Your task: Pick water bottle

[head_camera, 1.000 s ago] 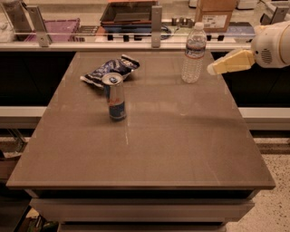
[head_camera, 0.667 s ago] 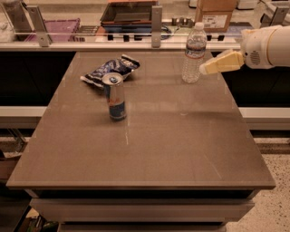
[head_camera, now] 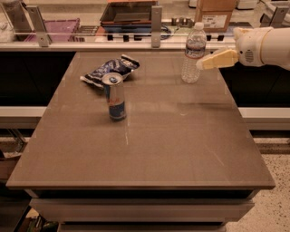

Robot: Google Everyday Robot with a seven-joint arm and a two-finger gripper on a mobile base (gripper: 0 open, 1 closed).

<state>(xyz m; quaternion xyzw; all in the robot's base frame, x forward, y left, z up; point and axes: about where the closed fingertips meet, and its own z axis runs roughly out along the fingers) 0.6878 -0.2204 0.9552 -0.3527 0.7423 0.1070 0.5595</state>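
Note:
The water bottle [head_camera: 193,53] stands upright at the far right of the brown table [head_camera: 149,145]. It is clear and ribbed, with a white cap and a pale label band. My gripper [head_camera: 204,63] reaches in from the right on a white arm, and its cream-coloured tip is right beside the bottle's right side at about mid-height.
A slim blue-silver can [head_camera: 116,96] stands left of the table's middle. A crumpled blue chip bag [head_camera: 108,70] lies behind it. A railing with posts [head_camera: 156,20] runs along the far edge, with a dark tray [head_camera: 129,11] and a cardboard box [head_camera: 215,13] beyond.
The gripper has moved left toward the water bottle, from just to its right to overlapping its right side in view. The bottle, can and bag have not moved.

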